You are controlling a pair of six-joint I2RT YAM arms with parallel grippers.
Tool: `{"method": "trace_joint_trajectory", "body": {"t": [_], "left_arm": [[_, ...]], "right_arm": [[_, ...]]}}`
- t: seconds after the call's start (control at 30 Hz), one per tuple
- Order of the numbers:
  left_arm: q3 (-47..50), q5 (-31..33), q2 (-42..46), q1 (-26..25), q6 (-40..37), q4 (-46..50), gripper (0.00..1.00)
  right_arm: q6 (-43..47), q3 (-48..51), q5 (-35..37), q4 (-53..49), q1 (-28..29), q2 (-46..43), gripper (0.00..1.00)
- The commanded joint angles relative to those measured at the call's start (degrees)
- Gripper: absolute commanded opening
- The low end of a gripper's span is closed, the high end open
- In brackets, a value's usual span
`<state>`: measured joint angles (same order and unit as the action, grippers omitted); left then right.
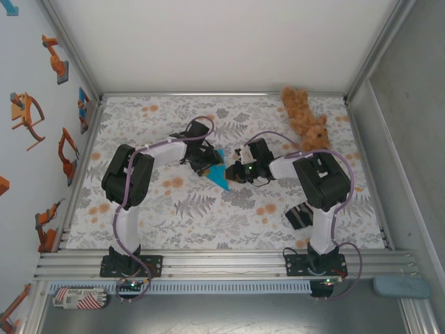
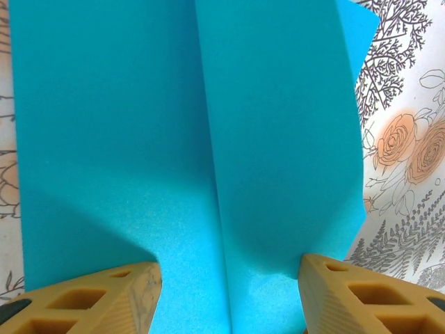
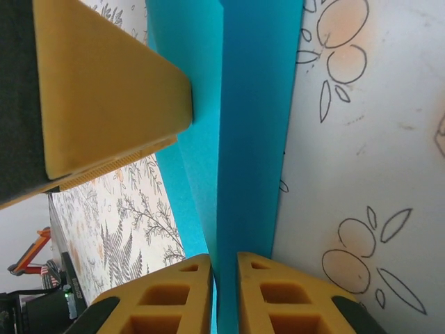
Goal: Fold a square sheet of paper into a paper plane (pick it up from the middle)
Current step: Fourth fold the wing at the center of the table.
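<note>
The square sheet of paper is bright cyan and folded into a narrow pointed shape, lying at the middle of the table between both grippers. In the left wrist view the paper shows a long centre crease. My left gripper is open, its yellow fingers wide apart on either side of that crease. From the right, my right gripper is shut on a raised fold of the paper. One left-gripper finger rests on the paper just beyond. In the top view the left gripper and right gripper almost meet.
A brown teddy bear lies at the back right corner. A dark striped cloth sits by the right arm's base. The floral tablecloth covers the table, which is walled by a metal frame.
</note>
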<state>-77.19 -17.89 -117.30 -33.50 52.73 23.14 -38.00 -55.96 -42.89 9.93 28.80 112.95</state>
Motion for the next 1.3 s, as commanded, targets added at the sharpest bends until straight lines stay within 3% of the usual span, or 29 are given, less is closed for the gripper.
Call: {"method": "trace_joint_trajectory", "body": {"t": [0.0,0.53,0.73,0.9,1.07,1.27], "left_arm": [[5.1,5.3,-9.0,-1.4,-0.6,10.1,0.58],[-2.6,3.9,-3.2,-1.1,-4.5,11.1,0.60],[-6.6,1.4,3.3,-0.1,-6.8,7.4,0.64],[0.4,-0.9,11.3,1.2,-7.0,-2.6,0.66],[9.2,-7.8,14.8,1.2,-6.5,-16.6,0.50],[14.0,-13.3,12.4,1.2,-4.1,-27.4,0.32]], "right_arm": [[-1.1,-1.4,0.4,-0.7,0.4,1.7,0.15],[1.1,-2.1,2.3,-8.5,0.4,3.9,0.08],[2.0,-2.4,3.0,-10.4,0.3,4.6,0.08],[2.6,-2.8,3.3,-11.5,0.2,4.9,0.08],[2.8,-3.1,3.4,-12.1,0.1,5.3,0.08],[3.1,-2.9,3.8,-12.3,0.0,5.8,0.07]]}}
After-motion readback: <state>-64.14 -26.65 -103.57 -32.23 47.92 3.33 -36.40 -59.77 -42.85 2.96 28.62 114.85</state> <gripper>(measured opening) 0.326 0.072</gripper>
